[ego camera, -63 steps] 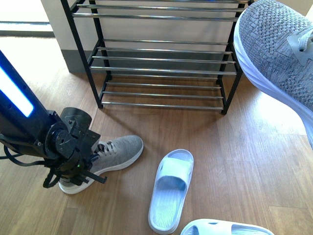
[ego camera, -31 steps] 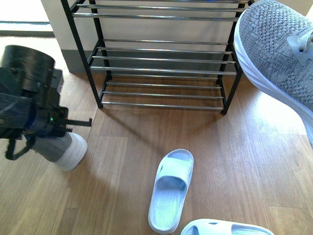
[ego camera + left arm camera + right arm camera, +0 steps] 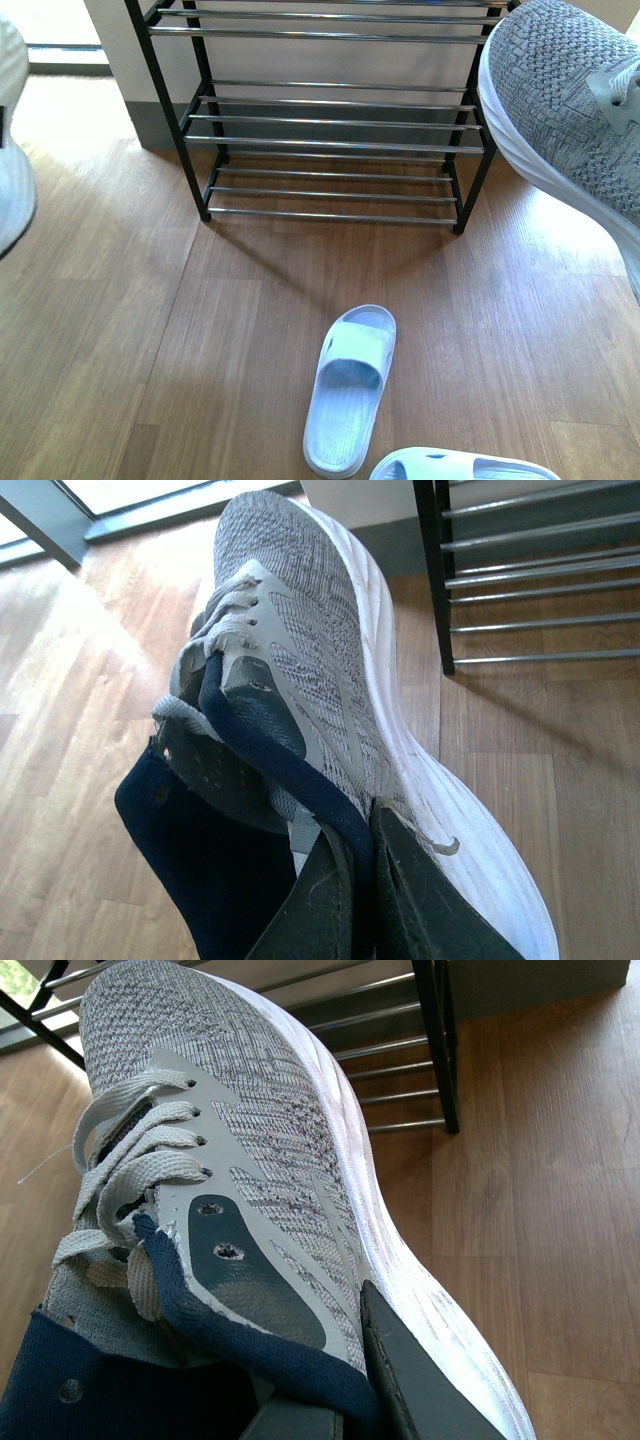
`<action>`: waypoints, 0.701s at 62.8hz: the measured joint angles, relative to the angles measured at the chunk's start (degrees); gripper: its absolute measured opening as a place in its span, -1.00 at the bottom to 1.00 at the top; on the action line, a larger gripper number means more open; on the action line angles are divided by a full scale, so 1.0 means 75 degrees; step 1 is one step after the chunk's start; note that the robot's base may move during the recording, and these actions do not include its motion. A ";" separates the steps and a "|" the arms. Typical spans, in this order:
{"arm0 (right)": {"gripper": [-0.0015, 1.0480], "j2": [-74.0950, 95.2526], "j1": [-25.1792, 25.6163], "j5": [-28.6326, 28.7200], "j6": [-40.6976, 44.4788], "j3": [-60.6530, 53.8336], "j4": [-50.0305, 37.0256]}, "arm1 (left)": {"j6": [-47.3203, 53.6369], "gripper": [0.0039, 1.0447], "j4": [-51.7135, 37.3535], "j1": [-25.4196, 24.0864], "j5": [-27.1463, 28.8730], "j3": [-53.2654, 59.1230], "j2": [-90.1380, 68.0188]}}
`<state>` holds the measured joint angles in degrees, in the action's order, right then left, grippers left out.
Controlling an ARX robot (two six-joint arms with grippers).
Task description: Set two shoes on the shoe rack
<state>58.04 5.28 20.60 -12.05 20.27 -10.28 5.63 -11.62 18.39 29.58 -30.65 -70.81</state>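
Left gripper (image 3: 362, 845) is clamped on one sneaker (image 3: 310, 650), now lifted off the floor (image 3: 230, 340) left of the rack (image 3: 330, 120). The other sneaker (image 3: 250, 1100) is pinched by the right gripper (image 3: 335, 1370), so shelving is judged next.

A black-framed shoe rack (image 3: 330, 122) with silver rod shelves stands on the wooden floor (image 3: 150, 350) against the wall, its visible tiers bare. A grey knit sneaker (image 3: 570, 110) with a white sole hangs in the air close to the camera, right of the rack. At the left edge shows a pale, rounded piece of the other shoe (image 3: 12, 190). A pale blue slide (image 3: 350, 390) lies on the floor before the rack, toe toward it. A second slide (image 3: 460, 468) lies just beside its heel, cut off by the bottom edge.
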 joint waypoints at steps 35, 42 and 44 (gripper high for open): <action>-0.97 0.0000 0.0000 0.0000 0.0003 0.0000 0.0000 | 0.0096 -0.97 0.1623 0.1186 0.1259 0.0580 0.2326; -0.97 -0.0003 0.0000 0.0003 0.0003 -0.0003 0.0003 | 0.0096 -0.97 0.1626 0.1198 0.1259 0.0580 0.2343; -0.97 -0.0003 0.0000 0.0003 0.0003 -0.0003 0.0003 | 0.0093 -0.97 0.1626 0.1198 0.1259 0.0580 0.2343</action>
<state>58.02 5.28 20.62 -12.03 20.25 -10.26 6.33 0.58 27.38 39.03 -26.30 -53.23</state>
